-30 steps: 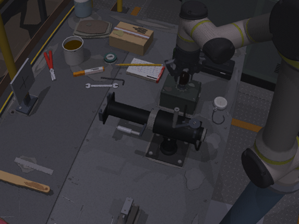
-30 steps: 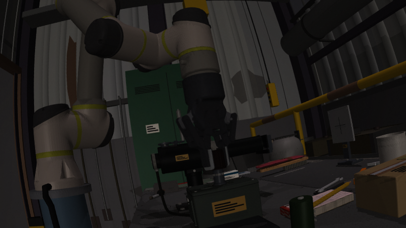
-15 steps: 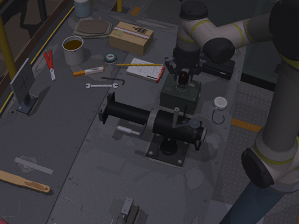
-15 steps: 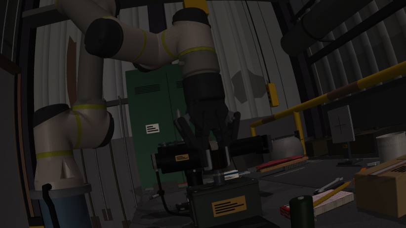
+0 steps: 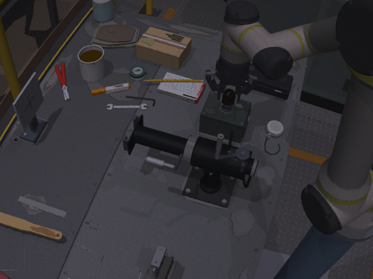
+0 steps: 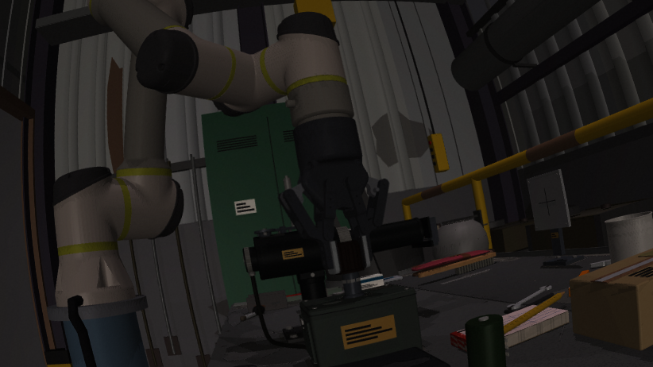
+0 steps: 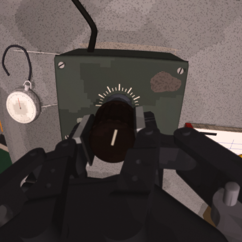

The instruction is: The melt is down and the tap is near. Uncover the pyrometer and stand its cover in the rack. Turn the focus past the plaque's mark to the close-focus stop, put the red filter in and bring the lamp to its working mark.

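On the middle of the bench stands the black pyrometer (image 5: 194,150) on its bolted base, its long tube pointing left toward the target plaque (image 5: 28,104). Right behind it sits the green lamp box (image 5: 225,116) (image 7: 119,90) with a dark brown lamp knob (image 5: 227,97) (image 6: 350,256) (image 7: 112,133) on top, ringed by a fan of white scale ticks. The knob's white pointer line points almost straight toward the ticks. The filter lever (image 5: 227,153) lies on the pyrometer's right end. My gripper (image 5: 228,92) (image 6: 349,258) (image 7: 111,126) comes straight down over the box and is closed on the lamp knob.
A cardboard box (image 5: 163,47) sits at the back, with a notepad and pencil (image 5: 182,86) just left of the lamp box. A stopwatch (image 5: 274,128) (image 7: 22,108) lies right of the box. A spanner (image 5: 126,106), marker (image 5: 110,89), mug (image 5: 91,62) and pliers (image 5: 62,79) lie further left.
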You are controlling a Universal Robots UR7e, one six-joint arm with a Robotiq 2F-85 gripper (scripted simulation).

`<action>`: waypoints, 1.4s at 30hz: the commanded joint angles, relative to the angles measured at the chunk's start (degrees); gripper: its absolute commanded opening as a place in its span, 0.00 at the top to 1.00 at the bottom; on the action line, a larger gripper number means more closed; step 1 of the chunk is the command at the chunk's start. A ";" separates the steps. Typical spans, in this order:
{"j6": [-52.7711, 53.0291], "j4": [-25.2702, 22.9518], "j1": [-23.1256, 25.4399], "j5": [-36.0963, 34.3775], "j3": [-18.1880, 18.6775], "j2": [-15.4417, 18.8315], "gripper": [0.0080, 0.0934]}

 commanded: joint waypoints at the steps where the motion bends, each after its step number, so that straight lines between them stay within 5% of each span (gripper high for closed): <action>1: 0.15 -0.02 0.00 0.00 -0.02 -0.04 1.00; 29: 0.82 -0.02 0.00 0.00 -0.03 -0.04 0.99; 42: 0.82 -0.02 0.00 0.00 -0.03 -0.04 0.69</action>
